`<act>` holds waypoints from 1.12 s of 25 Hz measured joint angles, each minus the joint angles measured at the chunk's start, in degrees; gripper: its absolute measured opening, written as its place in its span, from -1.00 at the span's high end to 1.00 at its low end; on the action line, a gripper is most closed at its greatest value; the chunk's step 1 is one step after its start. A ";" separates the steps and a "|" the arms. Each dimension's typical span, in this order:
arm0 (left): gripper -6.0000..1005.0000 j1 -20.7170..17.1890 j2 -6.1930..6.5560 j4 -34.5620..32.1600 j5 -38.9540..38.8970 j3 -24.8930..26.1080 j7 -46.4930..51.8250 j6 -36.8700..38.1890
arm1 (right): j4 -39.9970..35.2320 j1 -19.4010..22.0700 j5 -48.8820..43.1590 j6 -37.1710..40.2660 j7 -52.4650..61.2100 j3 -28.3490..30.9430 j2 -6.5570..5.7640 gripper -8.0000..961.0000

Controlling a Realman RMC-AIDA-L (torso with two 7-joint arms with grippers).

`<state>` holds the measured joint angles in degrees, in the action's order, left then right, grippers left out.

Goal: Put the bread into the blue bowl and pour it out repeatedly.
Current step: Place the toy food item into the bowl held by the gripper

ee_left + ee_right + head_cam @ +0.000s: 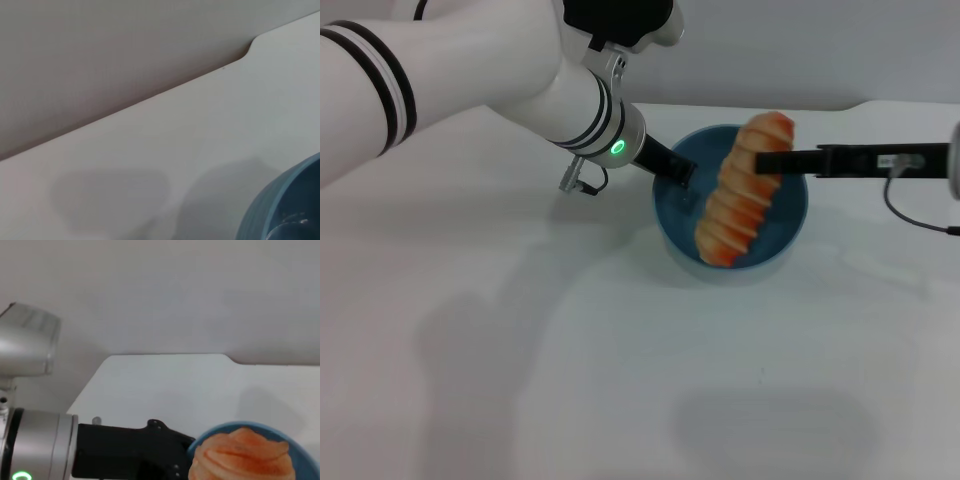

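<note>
The ridged orange-brown bread [740, 195] hangs tilted over the blue bowl [782, 228], its lower end at the bowl's near rim. My right gripper [772, 160] reaches in from the right and holds the bread's upper part. My left gripper [676, 172] sits at the bowl's left rim, its black fingers closed over the edge. The left wrist view catches only a piece of the bowl [285, 207]. In the right wrist view the bread [242, 457] stands above the bowl [302, 462], with the left gripper [150, 445] beside them.
The bowl stands on a white table [520, 350] toward its far side. The table's back edge [150, 97] with a notch runs along a grey wall. A cable [910, 210] hangs from my right arm.
</note>
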<state>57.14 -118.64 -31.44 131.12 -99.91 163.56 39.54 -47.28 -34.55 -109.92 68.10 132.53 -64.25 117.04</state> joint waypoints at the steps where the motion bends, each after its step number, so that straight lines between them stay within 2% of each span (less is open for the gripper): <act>1: 0.99 0.04 0.00 -0.01 0.00 -0.01 0.00 0.00 | -0.04 0.21 -0.03 0.66 0.61 0.44 -0.28 -0.10; 4: 0.99 0.11 0.00 -0.03 0.00 -0.02 0.00 -0.02 | -0.11 0.65 -0.09 2.83 2.39 2.04 -0.99 -0.08; 9: 0.99 0.06 0.00 -0.06 0.02 -0.02 0.00 0.02 | -0.22 0.68 -3.65 4.95 5.08 3.91 -1.40 -0.04; 21: 0.99 -0.19 -0.09 -0.14 0.01 -0.02 0.00 0.08 | -1.73 0.39 -5.81 5.82 5.19 3.96 -0.92 0.04; 23: 0.99 -0.19 -0.09 -0.15 0.01 -0.02 0.00 0.07 | -1.83 0.24 -5.79 6.26 4.46 3.95 -0.92 0.19; 28: 0.99 -0.26 -0.09 -0.30 0.01 -0.02 0.00 0.04 | -1.88 0.07 -5.73 8.31 3.53 5.42 -1.19 -0.10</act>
<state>56.88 -118.74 -31.74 131.13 -99.92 163.56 39.57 -49.16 -34.48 -115.65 76.41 136.06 -58.83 115.86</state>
